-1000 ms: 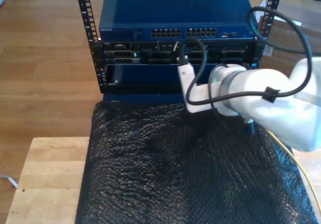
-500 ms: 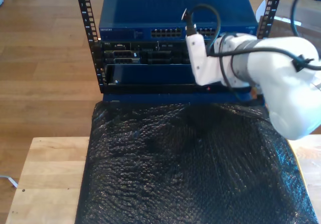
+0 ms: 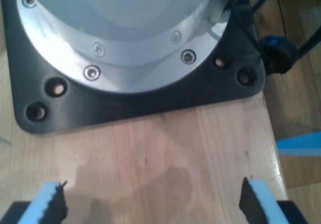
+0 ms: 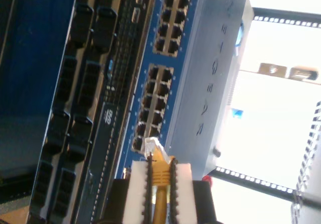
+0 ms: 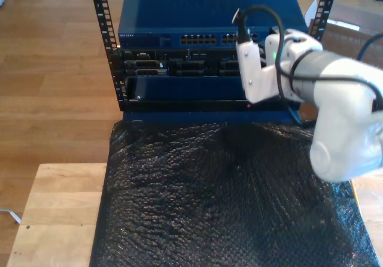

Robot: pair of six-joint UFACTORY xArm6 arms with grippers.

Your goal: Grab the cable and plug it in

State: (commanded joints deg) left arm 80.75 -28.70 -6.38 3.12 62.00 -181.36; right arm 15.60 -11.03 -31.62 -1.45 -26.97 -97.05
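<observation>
The yellow cable [image 4: 160,176] is clamped between the white pads [image 4: 138,184] of my second gripper [image 4: 160,164], which is shut on it. Its clear plug [image 4: 152,145] points at the blue switch [image 4: 210,68] and sits just short of the end ports of one port block [image 4: 153,103]. In the exterior view the second arm [image 5: 311,81] reaches in from that view's right, its wrist in front of the switch [image 5: 179,24] and covering the right part of the port row [image 5: 197,39]. My first gripper [image 3: 150,201] is open over bare wood, fingertips [image 3: 52,201] far apart.
A black bubble-wrap sheet [image 5: 209,201] covers the wooden table [image 5: 54,219] in front of the rack. Perforated rack rails [image 5: 105,27] flank the switch, with darker modules [image 5: 149,66] below it. An arm's round base on a black plate [image 3: 125,98] stands close to my first gripper.
The second arm has risen from the sheet and swung toward the exterior view's right, ending in front of the right part of the switch's port row.
</observation>
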